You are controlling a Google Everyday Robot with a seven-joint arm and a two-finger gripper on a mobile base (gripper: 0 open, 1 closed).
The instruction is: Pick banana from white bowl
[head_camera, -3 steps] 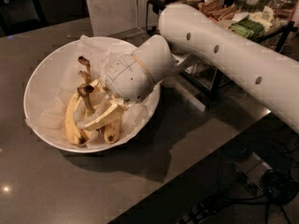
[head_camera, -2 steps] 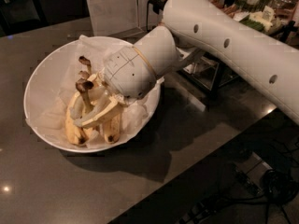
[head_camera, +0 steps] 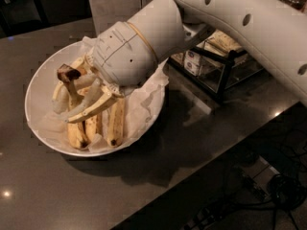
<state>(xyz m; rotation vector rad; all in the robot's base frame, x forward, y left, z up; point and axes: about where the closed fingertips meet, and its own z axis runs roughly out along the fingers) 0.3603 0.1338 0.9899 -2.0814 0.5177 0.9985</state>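
resting in the paper-lined white bowl (head_camera: 36, 87), bruised yellow bananas (head_camera: 115, 123) — dark-stemmed — lie under the end effector (head_camera: 76, 113), another in its grip.

Cream pincer (head_camera: 76, 113) over brown-spotted yellow bananas (head_camera: 116, 123), white bowl (head_camera: 36, 87), white paper (head_camera: 149, 99), dark grey counter (head_camera: 72, 195).

A dark grey, glossy desk (head_camera: 57, 195) catches small glints of light. A white bowl (head_camera: 36, 80) sits on its left half, toward the far edge. A black wire rack (head_camera: 225, 63) holding packets stands near the far right edge, close beside the bowl. The robot's gripper (head_camera: 72, 117) lifts a banana above the bowl.
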